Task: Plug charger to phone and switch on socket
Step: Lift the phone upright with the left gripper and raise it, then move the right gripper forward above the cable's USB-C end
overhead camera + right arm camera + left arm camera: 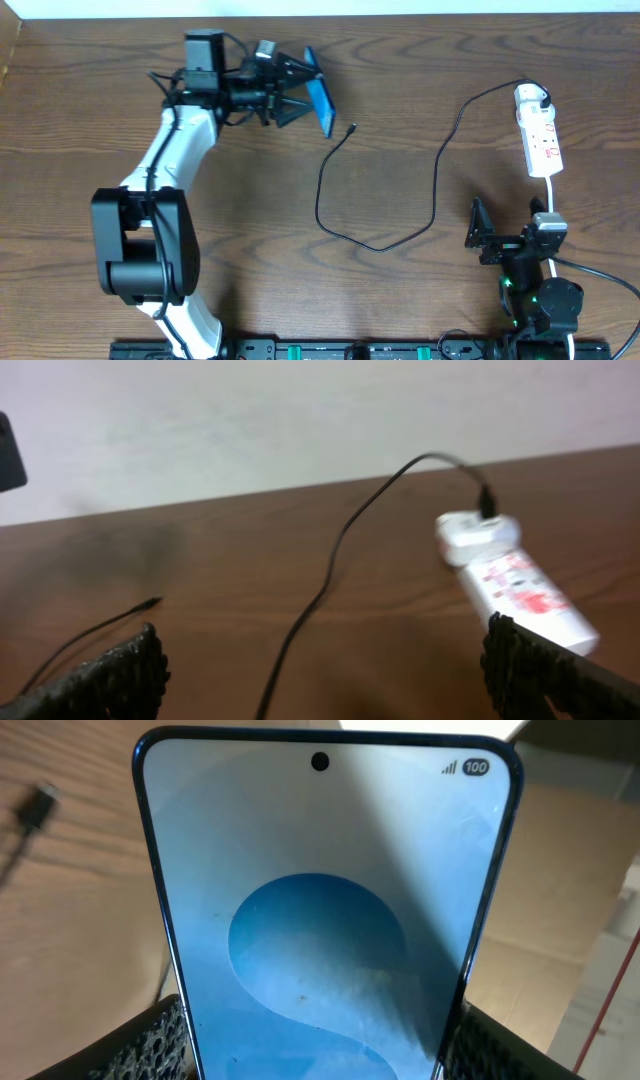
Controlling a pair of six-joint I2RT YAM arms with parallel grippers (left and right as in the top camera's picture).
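left gripper is clamped on the phone, holding it on edge at the desk's far side. right gripper is spread wide with nothing in it, near the socket. the charger tip lies beside the phone.

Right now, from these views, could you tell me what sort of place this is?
Likely an indoor robot workbench: brown wood-grain table, plain pale wall, white red-marked power strip.

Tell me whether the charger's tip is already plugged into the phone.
No, the charger's plug tip lies loose on the table, apart from the phone held in the left pincer.
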